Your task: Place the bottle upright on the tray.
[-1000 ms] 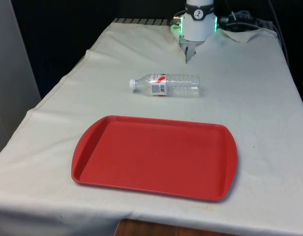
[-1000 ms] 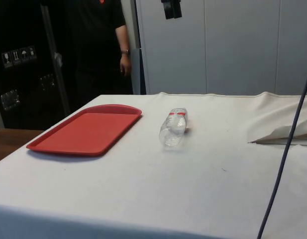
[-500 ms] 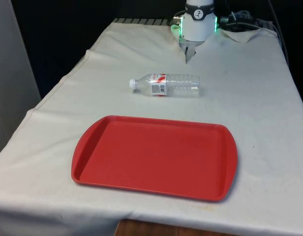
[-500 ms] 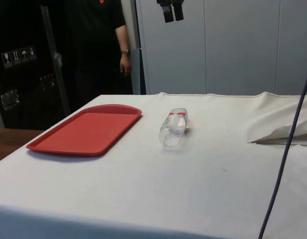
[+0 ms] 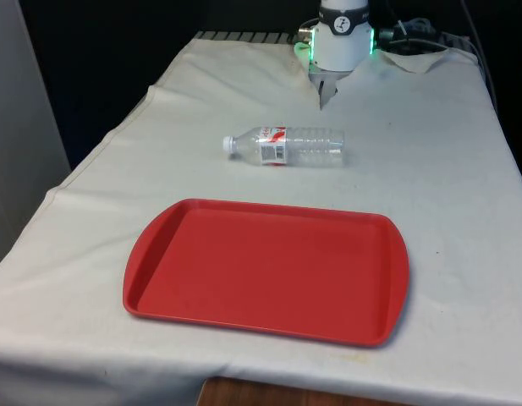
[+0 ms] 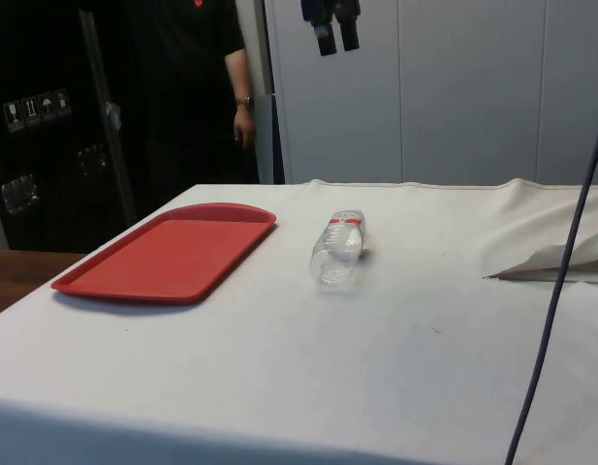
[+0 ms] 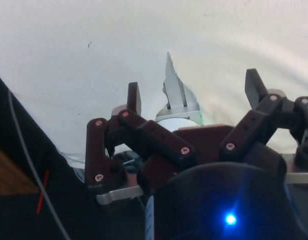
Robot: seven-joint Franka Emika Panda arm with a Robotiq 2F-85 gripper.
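Observation:
A clear plastic bottle (image 5: 286, 146) (image 6: 337, 252) with a white cap and a red-and-white label lies on its side on the white cloth, cap towards the front view's left. The red tray (image 5: 269, 271) (image 6: 168, 254) sits flat and bare on the camera's side of the bottle in the front view, a short gap away. My gripper (image 6: 335, 27) (image 7: 193, 92) hangs high above the table, well over the bottle and slightly towards the robot's end. Its black fingers (image 7: 135, 97) stand open with nothing between them.
A person (image 6: 197, 87) in dark clothes stands beyond the tray's far end in the side view. A dark cable (image 6: 560, 271) hangs down at that view's right, over a raised fold of cloth (image 6: 550, 260).
In the side view the gripper has come a little lower and the two fingers now show apart. The bottle and the tray have not moved.

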